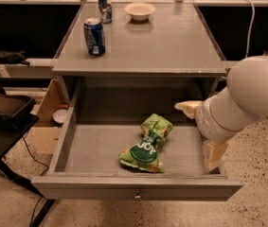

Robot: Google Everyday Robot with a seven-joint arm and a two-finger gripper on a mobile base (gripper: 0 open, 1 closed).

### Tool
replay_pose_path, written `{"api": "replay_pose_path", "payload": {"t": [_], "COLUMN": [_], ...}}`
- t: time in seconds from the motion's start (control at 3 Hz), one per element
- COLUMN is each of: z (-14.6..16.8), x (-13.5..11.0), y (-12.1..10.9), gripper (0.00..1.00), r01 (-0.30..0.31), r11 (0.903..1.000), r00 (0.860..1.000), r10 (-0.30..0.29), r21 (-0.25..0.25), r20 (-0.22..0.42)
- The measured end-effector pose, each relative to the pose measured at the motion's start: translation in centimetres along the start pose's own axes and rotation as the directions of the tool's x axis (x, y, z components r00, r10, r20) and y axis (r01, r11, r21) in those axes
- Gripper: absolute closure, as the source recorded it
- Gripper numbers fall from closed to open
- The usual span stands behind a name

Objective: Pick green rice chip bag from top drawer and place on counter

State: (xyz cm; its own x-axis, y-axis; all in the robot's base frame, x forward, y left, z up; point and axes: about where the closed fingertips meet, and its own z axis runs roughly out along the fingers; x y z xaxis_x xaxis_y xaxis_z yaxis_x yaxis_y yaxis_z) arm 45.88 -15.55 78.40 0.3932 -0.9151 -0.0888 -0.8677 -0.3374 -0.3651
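On my feed, toward the left, a cardboard box [44, 126] sits on the floor just beside the top drawer [133, 187]. The drawer stands pulled out with its small knob [137, 196] facing me. Up on the counter [171, 41] I see a blue can [94, 36] upright near the left edge. A second can [104, 4] is behind it, and a pale bowl [139, 10] is at the back, just right of that can.

Down in the drawer, the green rice chip bag [147, 143] lies flat on the floor, about the middle. Its long axis runs diagonally. The broad end with the dark round label points toward the front left, and the narrower crumpled end points toward the back right.

To its right, the gripper [196, 135] hangs over the drawer's right side, near the bag but apart from it. Its two cream fingers [188, 108] are spread wide, one toward the back and one toward the front by the right wall, gripping nothing.
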Motion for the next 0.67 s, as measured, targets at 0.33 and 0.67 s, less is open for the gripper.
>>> {"api": "replay_pose_path", "payload": {"t": [0.33,0.67], "z": [0.0,3.0], "x": [0.0,-0.6], "y": [0.0,0.8], "gripper": [0.00,0.00], "r01": [-0.001,0.079], "r11": [1.0000,0.9966], "r00": [1.000,0.997], "r10": [0.001,-0.079], "r21": [0.000,-0.023], "r20": [0.000,0.003]}}
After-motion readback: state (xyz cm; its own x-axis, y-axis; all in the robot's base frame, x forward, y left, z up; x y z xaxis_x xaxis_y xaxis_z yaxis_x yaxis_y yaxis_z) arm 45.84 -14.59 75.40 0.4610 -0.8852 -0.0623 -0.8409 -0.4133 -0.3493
